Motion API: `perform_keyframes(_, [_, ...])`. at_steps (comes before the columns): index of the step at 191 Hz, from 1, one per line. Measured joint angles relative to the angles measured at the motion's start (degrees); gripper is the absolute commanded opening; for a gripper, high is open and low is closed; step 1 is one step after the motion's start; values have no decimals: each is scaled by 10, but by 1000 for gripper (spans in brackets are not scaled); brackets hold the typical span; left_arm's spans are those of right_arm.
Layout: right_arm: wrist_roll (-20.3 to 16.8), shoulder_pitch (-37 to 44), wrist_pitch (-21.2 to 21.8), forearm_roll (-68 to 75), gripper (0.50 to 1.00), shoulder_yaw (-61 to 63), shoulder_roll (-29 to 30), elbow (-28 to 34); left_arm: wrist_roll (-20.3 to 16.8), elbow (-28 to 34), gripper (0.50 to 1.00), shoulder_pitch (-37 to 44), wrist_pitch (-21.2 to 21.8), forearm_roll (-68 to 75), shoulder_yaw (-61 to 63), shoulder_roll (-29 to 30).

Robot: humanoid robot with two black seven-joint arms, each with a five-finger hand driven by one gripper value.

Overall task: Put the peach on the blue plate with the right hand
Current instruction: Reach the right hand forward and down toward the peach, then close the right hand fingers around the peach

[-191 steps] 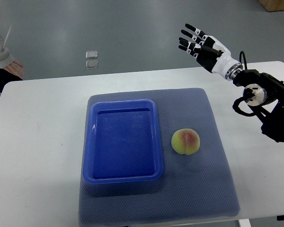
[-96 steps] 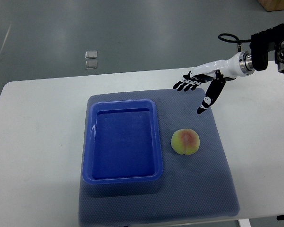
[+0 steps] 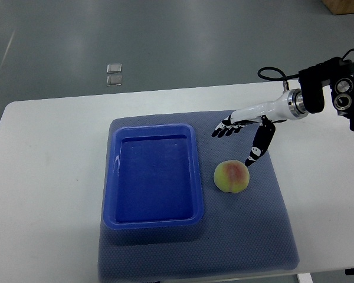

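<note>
Currently, top view only:

Right hand: enters from the right edge, spread wide above the far right part of the mat, fingers stretched toward the tray, thumb angled down with its tip just beside the peach's upper right edge; nothing held. Likely opened this wide so as to straddle the fruit from above before closing.

Peach: sits free on the grey-blue mat, just right of the blue plate, not yet gripped. Contact with the thumb tip impossible to confirm from this angle.

Blue plate: a rectangular blue tray on the left half of the mat, nothing in it; set close beside the fruit, probably to keep the carry short.

Table: white, carries the mat.

Left hand: not in view.

Change from half a second ago: hand lower and nearer the peach, thumb tip dropped from well above the fruit to its edge; forearm swung lower in frame. Peach and tray unmoved.

Change from one second ago: hand down from beyond the table's far edge; sleeve at the left edge gone.
</note>
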Motion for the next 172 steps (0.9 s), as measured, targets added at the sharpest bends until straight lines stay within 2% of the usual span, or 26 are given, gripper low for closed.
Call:
perform_keyframes(93, [8, -102, -81, -34, 928, 13, 0, 2, 0, 1, 1000, 0, 1, 0, 0, 0])
perform_keyframes(146, [25, -163, -106, -34, 926, 50, 0, 11, 0, 1, 1000, 0, 1, 0, 0, 0])
perform_keyframes(170, [31, -180, -119, -35, 913, 55, 0, 14, 0, 1, 1000, 0, 1, 0, 0, 0])
perform_keyframes(172, [31, -181, -120, -35, 899, 56, 0, 15, 0, 1, 1000, 0, 1, 0, 0, 0])
